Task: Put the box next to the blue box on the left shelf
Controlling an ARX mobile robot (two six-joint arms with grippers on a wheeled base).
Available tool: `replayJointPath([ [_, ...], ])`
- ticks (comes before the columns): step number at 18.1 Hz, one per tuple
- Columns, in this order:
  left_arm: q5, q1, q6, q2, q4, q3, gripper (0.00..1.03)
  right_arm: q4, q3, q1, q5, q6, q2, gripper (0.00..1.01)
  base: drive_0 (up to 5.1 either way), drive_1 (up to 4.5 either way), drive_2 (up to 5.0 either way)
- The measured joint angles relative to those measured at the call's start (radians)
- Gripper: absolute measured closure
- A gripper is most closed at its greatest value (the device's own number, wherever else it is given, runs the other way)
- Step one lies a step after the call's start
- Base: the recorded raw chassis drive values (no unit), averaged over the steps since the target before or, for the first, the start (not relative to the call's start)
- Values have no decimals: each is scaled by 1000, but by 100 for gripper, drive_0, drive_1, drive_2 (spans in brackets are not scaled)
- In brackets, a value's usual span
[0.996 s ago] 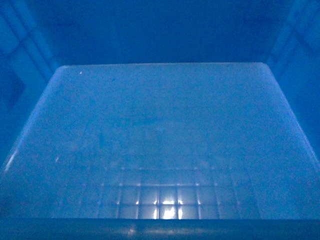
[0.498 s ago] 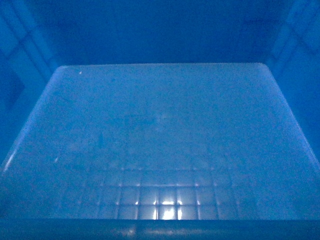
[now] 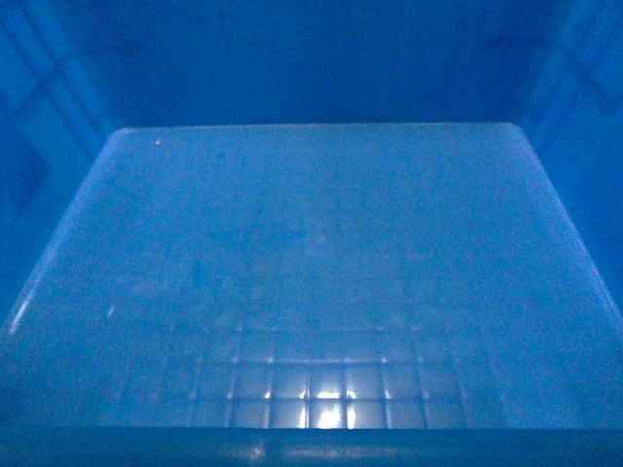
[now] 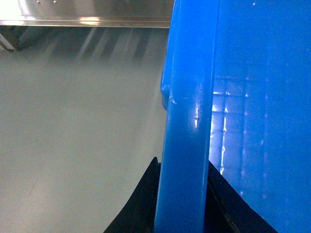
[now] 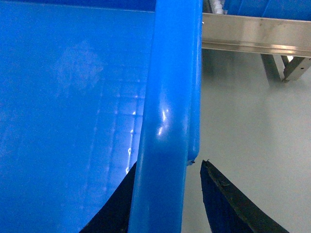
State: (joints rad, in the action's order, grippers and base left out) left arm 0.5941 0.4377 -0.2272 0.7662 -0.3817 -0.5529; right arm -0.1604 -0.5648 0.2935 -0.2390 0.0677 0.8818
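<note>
1. The left gripper [image 4: 181,204] is seen at the bottom of the left wrist view, its two dark fingers [image 4: 141,204] set astride the thick rounded rim of the box [image 4: 187,121], one finger outside the wall and one inside. Both fingers lie against the rim, so the rim is pinched between them.
2. Left of that rim, a pale grey floor [image 4: 73,136] is shown well below, with a metal shelf rail [image 4: 82,19] along the top edge of the view.
3. The head view is filled entirely by the inside of the box [image 3: 311,272]: its floor, moulded in a grid of small squares, is lit near the bottom edge, and its walls rise darker on the left, far and right sides.
4. The right gripper [image 5: 167,204] is seen astride the opposite rim [image 5: 170,97]. One dark finger [image 5: 228,204] stands outside with a narrow gap to the rim; the other is pressed close inside.
5. A metal rail [image 5: 252,34] on legs is visible at upper right, above the grey floor.
</note>
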Motion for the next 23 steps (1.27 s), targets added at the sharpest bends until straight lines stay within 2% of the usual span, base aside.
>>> replayJointPath([
  [8, 0, 0, 0, -5, -5, 0, 86, -3, 0, 0, 0, 0, -3, 68, 0, 0, 0],
  [23, 0, 0, 0, 0, 1, 0, 86, 3, 0, 0, 0, -2, 0, 68, 6, 422, -410],
])
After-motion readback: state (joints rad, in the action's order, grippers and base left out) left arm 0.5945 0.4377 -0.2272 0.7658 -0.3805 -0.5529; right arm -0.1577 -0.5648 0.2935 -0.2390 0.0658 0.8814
